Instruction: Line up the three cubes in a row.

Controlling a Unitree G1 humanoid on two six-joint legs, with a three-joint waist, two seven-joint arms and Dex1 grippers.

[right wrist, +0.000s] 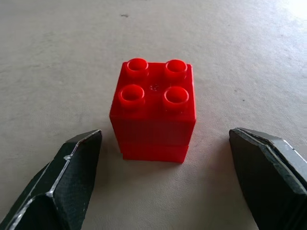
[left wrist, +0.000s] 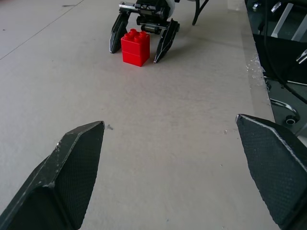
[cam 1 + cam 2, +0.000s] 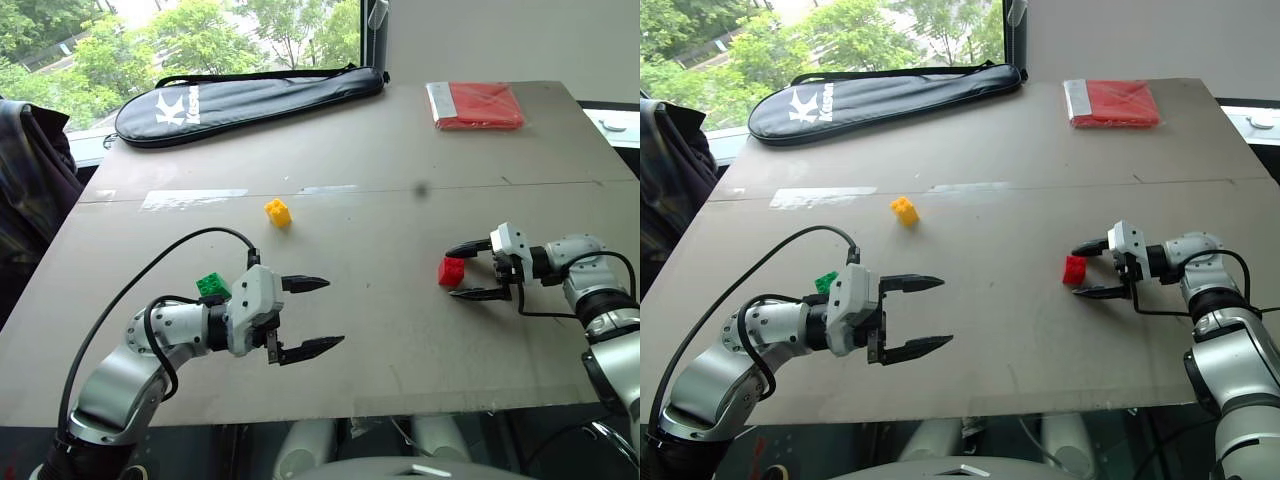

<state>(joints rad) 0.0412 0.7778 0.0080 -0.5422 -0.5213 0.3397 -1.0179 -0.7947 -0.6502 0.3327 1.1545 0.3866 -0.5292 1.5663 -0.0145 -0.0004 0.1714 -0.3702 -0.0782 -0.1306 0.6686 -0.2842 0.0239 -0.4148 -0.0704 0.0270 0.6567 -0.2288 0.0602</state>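
Note:
The red cube (image 1: 154, 110) stands studs-up on the table, right of centre, between the fingers of my right gripper (image 3: 451, 274). That gripper is open, and a gap shows on each side of the cube. The yellow cube (image 3: 277, 212) sits alone near the middle of the table. Close behind my left wrist, at the near left, lies the green cube (image 3: 212, 285). My left gripper (image 3: 331, 314) hovers open and empty over the near left of the table, pointing right toward the red cube (image 2: 135, 47).
A long black racket bag (image 3: 250, 100) lies across the far left of the grey table (image 3: 400, 190). A flat red packet (image 3: 478, 105) lies at the far right corner. A dark jacket (image 3: 30, 180) hangs beyond the table's left edge.

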